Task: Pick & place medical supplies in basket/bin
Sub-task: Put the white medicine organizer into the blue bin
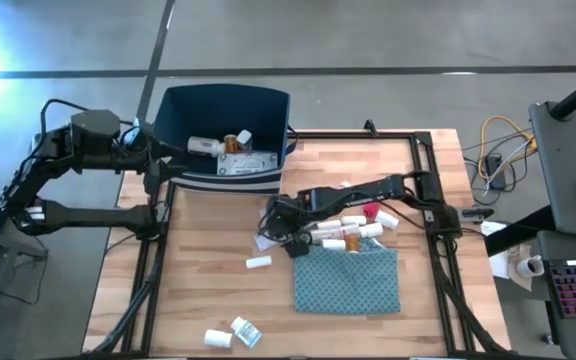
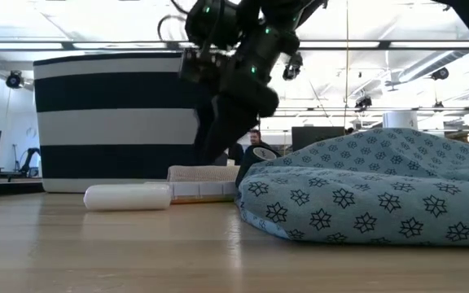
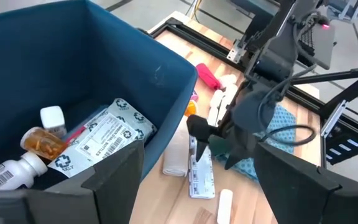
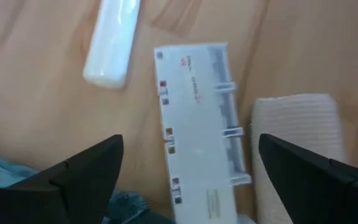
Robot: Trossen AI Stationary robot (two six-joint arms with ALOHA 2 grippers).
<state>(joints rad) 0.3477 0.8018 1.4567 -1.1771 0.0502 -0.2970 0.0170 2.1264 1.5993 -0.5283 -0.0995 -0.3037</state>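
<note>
Navy fabric, the bin [image 1: 258, 110] stands at the table's far edge, holding a white bottle [image 1: 204, 146], an orange vial [image 1: 238, 139] and a labelled packet [image 1: 248, 164]; the left gripper [image 1: 158, 148] hovers at its rim, fingers wide. The right gripper [image 1: 273, 228] hangs beside the teal cloth [image 1: 348, 280]. Its wrist view shows fingers spread over a flat white packet [image 4: 197, 130], near a white tube [image 4: 112, 43] and a beige roll [image 4: 300, 143].
</note>
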